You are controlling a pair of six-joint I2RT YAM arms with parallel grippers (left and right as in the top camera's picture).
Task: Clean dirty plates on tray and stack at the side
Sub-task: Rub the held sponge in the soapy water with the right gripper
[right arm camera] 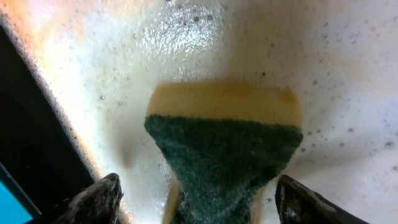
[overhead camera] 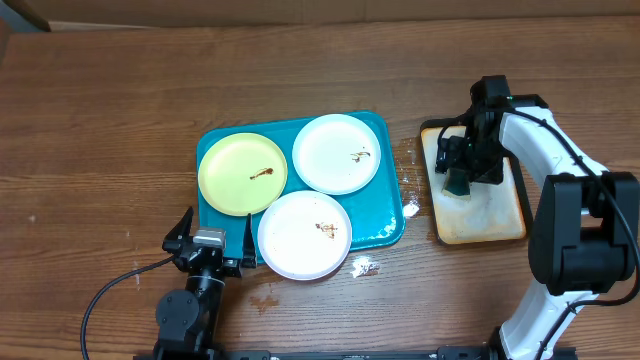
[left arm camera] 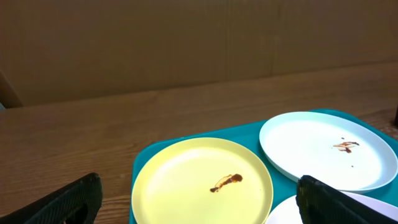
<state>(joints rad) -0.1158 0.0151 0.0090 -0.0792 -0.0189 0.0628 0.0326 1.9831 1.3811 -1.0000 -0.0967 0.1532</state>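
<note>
Three plates lie on the teal tray: a yellow-green plate at the left, a white plate at the back right and a white plate at the front, each with a small brown smear. My left gripper is open and empty at the tray's front left corner; its wrist view shows the yellow-green plate and the back white plate. My right gripper is open around a green and yellow sponge lying in foam.
A tan black-rimmed tray with soapy water stands to the right of the teal tray, under my right gripper. Foam spots lie on the wooden table near the teal tray's right edge.
</note>
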